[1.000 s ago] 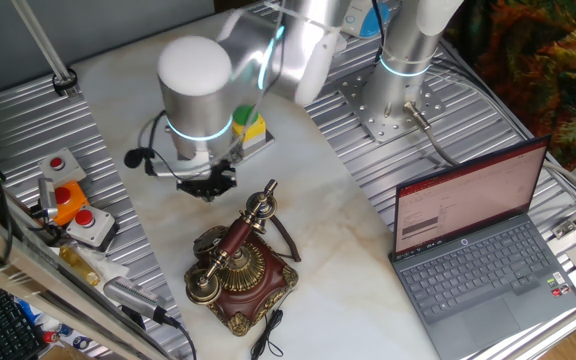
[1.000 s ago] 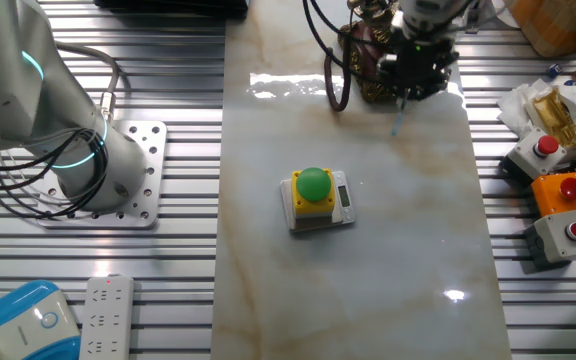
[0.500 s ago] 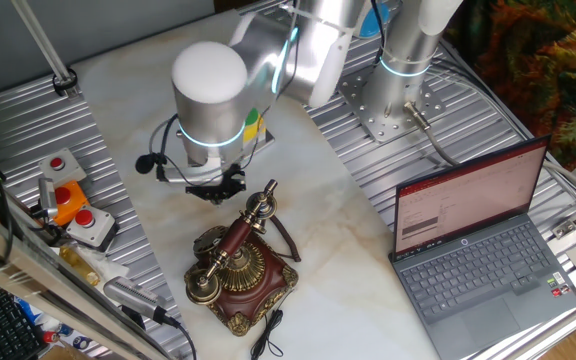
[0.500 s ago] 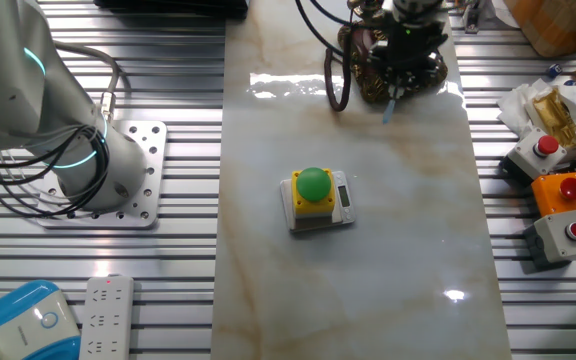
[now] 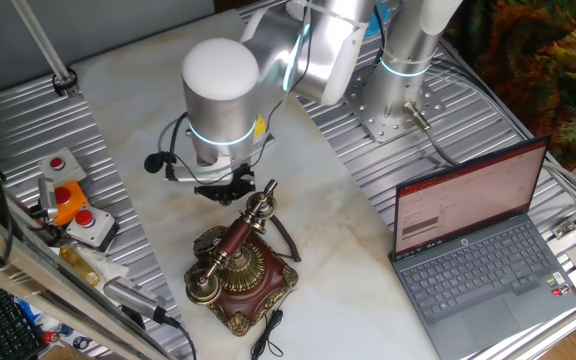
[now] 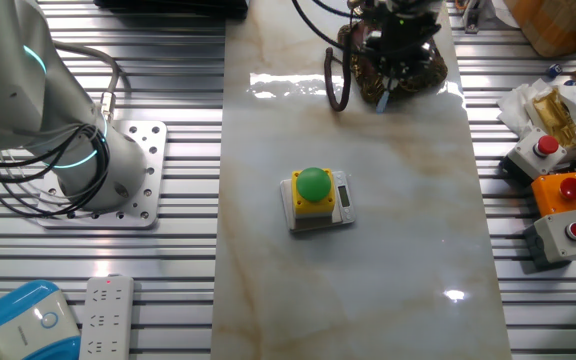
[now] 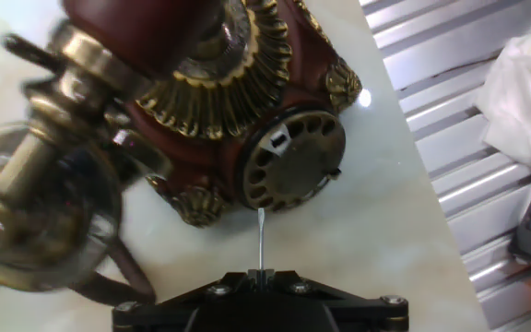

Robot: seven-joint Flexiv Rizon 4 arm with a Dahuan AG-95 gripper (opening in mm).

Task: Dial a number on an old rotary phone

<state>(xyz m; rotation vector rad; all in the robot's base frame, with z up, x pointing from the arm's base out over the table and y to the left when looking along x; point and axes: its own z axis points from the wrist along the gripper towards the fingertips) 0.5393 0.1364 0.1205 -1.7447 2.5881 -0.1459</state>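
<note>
The old rotary phone point(image 5: 240, 270) stands on the marble table point(image 6: 368, 250), just ahead of the gripper point(image 7: 261, 277), its brass dial point(image 7: 292, 160) facing the fingers. A thin pin point(image 7: 261, 238) juts from the gripper, tip just short of the dial's rim. The jaws are pressed together on the pin. A yellow box point(image 6: 315, 198) sits well behind.

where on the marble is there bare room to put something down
Bare marble lies between the yellow box with a green button and the grey boxes with red buttons, and along the near edge. It is crowded at the far end, where the gripper hangs by the old rotary phone.
</note>
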